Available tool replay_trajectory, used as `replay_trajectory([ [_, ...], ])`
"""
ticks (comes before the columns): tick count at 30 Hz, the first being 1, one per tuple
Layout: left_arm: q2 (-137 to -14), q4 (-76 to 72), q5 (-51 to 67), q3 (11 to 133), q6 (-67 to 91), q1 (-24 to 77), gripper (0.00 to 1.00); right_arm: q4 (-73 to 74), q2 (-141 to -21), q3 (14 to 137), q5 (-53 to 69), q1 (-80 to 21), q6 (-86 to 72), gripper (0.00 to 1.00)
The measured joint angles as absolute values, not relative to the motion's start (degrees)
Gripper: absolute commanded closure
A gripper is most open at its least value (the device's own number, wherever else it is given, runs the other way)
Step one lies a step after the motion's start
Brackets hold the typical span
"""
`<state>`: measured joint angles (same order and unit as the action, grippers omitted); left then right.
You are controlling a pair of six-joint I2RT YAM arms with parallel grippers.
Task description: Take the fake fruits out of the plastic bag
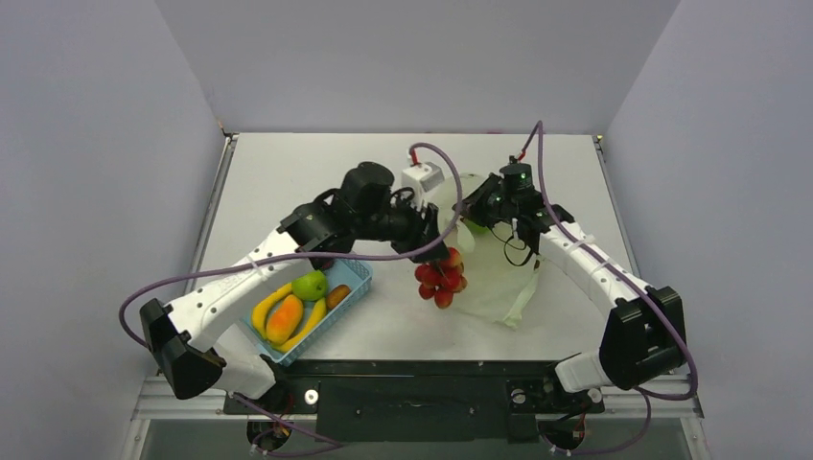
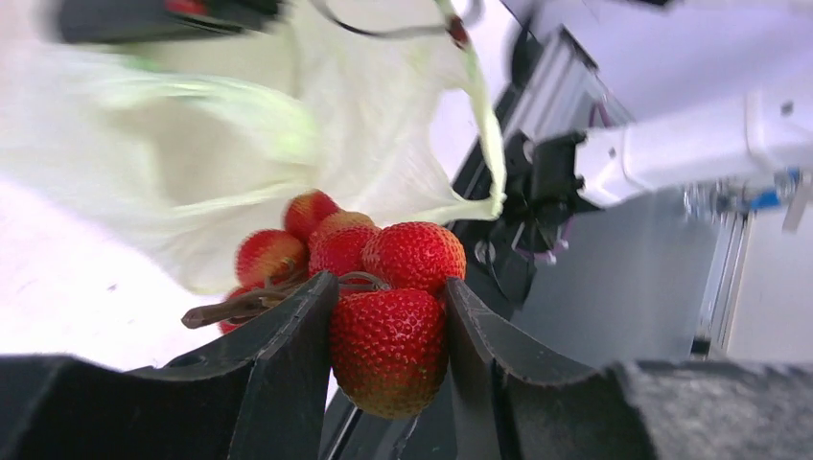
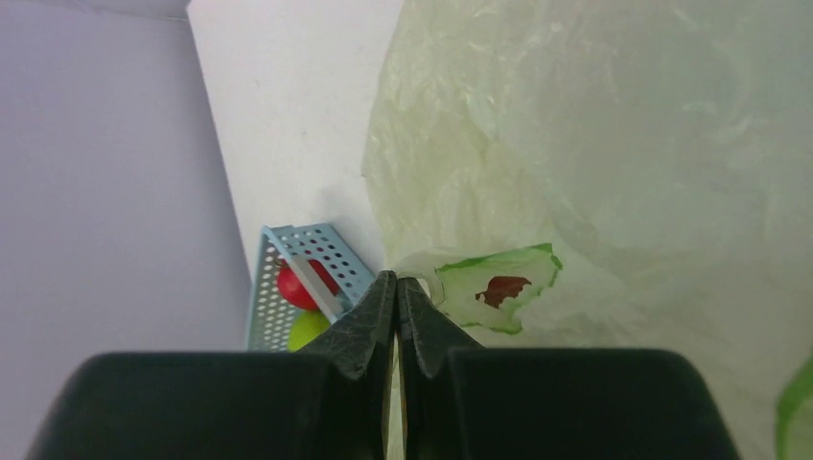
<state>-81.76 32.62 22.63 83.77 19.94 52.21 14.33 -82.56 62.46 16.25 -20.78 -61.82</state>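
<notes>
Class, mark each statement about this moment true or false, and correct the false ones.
1. The left gripper grips the berry cluster. True.
2. The right gripper is open and empty. False: it is shut on the plastic bag.
3. The blue basket holds bananas. True.
4. The berry cluster sits in the basket. False: the left gripper holds it beside the bag.

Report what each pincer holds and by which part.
Left pincer: the strawberry cluster, clamped on one berry. Right pincer: the plastic bag, pinched by a fold of film.
</notes>
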Motion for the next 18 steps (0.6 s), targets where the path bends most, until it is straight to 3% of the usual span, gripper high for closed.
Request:
replay_trajectory([
  [10,-70.52,38.7,17.91,84.33,22.13,37.98,1.0,21.5,-74.11,54.46,10.5,-21.1,-50.92,1.0],
  [18,-68.64,47.05,13.23,83.07,20.32,29.36,1.0,24.69,-66.17,52.18,8.29,-21.1,-47.53,1.0],
])
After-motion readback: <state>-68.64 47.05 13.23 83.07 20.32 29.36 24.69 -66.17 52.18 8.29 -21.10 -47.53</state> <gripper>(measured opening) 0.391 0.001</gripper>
